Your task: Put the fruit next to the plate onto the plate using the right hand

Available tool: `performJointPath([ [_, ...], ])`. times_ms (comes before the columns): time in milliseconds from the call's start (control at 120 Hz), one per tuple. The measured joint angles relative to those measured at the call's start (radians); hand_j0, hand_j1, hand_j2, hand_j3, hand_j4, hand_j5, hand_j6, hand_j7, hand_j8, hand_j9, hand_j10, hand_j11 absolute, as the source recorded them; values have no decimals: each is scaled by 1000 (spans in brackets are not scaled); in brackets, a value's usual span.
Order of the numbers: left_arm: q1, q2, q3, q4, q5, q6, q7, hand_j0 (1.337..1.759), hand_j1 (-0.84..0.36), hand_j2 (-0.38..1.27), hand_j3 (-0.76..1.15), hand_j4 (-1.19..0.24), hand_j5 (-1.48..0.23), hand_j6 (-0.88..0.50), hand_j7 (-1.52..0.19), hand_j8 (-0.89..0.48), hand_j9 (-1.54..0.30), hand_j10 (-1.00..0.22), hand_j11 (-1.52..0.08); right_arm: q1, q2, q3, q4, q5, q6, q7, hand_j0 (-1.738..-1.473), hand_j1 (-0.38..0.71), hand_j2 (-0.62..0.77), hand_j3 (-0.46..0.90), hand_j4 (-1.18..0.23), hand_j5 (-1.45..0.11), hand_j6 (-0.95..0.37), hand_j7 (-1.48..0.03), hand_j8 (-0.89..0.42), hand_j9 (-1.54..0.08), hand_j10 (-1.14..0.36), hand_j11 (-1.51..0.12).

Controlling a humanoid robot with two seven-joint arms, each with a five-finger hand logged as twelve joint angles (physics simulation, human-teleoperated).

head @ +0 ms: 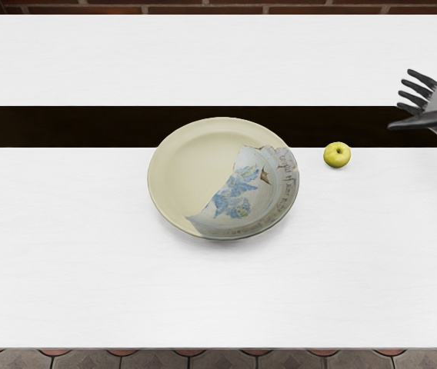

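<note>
Yellow-green and round, the fruit [337, 154] is sitting on the white bench [80, 277], lower in the picture than the right hand [434, 106] and out beyond its fingertips, well apart from it; nothing is touching the fruit. The right hand is showing at the picture's right edge, hanging over the dark gap [65, 127] that is running across the view between the near bench and a second white surface [203, 61] behind it; its dark fingers [417, 86] are spreading loosely and pointing away from that edge, the thumb [418, 121] is reaching out beneath them, and the hand is grasping nothing. Further out from the fingertips than the fruit, a cream plate [184, 165] is resting flat on the bench, its far rim just overlapping the dark gap; a blue-and-grey pattern [238, 196] is covering the part of the plate nearest the fruit. The fruit is lying just beside the plate's rim on the hand's side, apart from it and not on it.
</note>
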Motion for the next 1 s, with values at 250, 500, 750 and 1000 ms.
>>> performJointPath([
  [250, 0, 0, 0, 0, 0, 0, 0, 1658, 349, 0, 0, 0, 0, 1, 0, 1, 0, 0, 0, 11, 1, -12, 3, 4, 0, 0, -1658, -326, -2, 0, -20, -26, -20, -26, -20, -26, -19, -26],
  [500, 0, 0, 0, 0, 0, 0, 0, 1658, 349, 0, 0, 0, 0, 1, 0, 1, 0, 0, 0, 164, 76, -259, 93, -135, 0, 0, -1658, -320, -4, 0, -26, -33, -26, -33, -25, -33, -25, -33],
  [750, 0, 0, 0, 0, 0, 0, 0, 1658, 349, 0, 0, 0, 0, 1, 0, 1, 0, 0, 0, 348, -234, -475, 701, -231, -220, -191, -1658, -318, -4, 0, -28, -35, -28, -35, -28, -35, -27, -35],
  [1000, 0, 0, 0, 0, 0, 0, 0, 1658, 349, 0, 0, 0, 0, 1, 0, 1, 0, 0, 0, 452, -226, -505, 883, -346, -608, -409, -1658, -317, -4, 0, -28, -36, -28, -35, -28, -36, -28, -35],
])
